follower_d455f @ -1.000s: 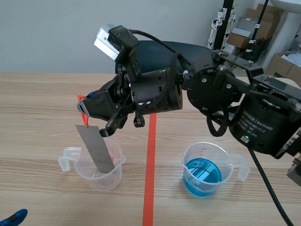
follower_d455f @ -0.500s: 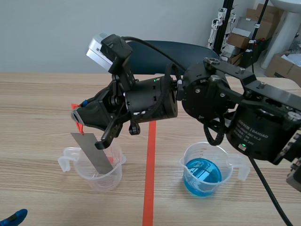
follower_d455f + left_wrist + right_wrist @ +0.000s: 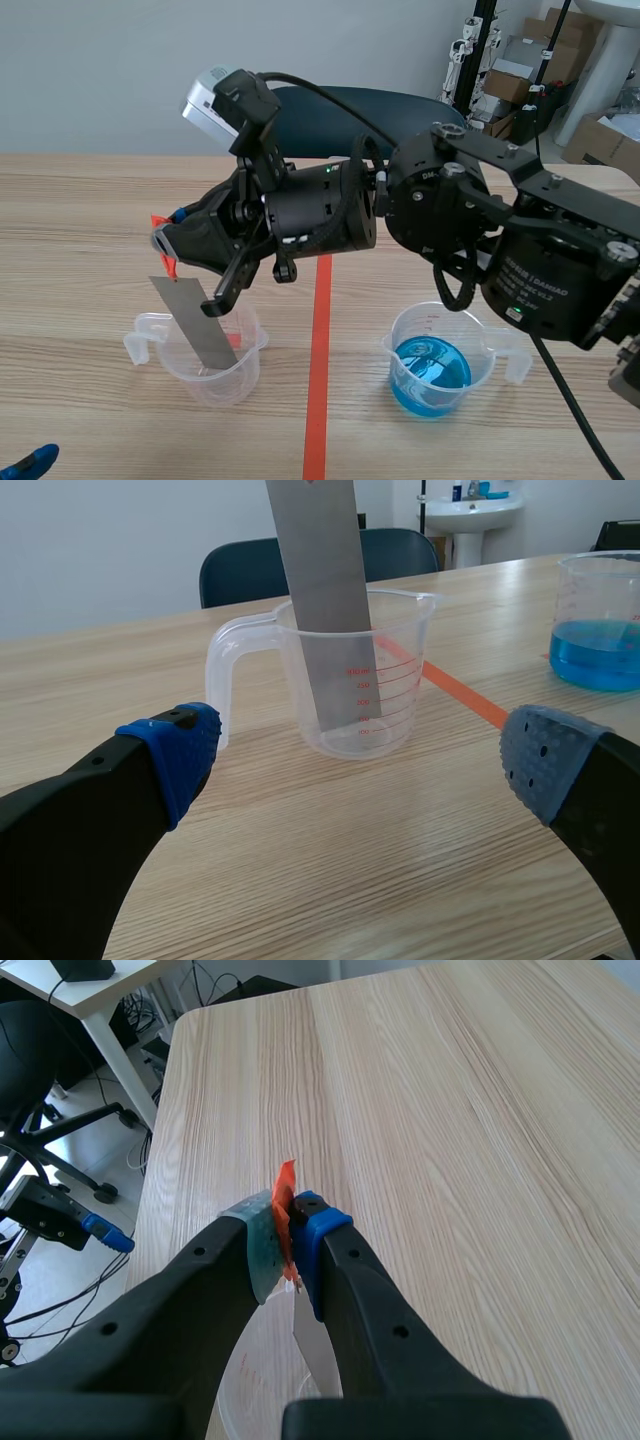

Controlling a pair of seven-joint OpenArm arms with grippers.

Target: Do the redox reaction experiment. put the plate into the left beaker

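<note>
The light wooden table [image 3: 80, 220] carried both beakers. Over it the black right gripper [image 3: 168, 245] extended past the middle, its fingers clamped on the small orange-red tab [image 3: 285, 1195] at the top of the plate. The black left gripper [image 3: 355, 770] sat low near the table, fingers spread wide with nothing between them, facing the left beaker.

The clear plastic left beaker [image 3: 248, 365], handled and upright, looked dry. The clear beaker of blue liquid [image 3: 430, 365] stood well apart from it. The long grey metal plate [image 3: 195, 320] hung tilted with its lower end inside the left beaker. Whether it touched the bottom could not be told.

The step seemed nearly done. Doing it well probably meant lowering until the plate's end bore on the beaker floor and its upper part leaned on the rim, then parting the fingers slowly. A drop from height might have tipped so light a beaker.
</note>
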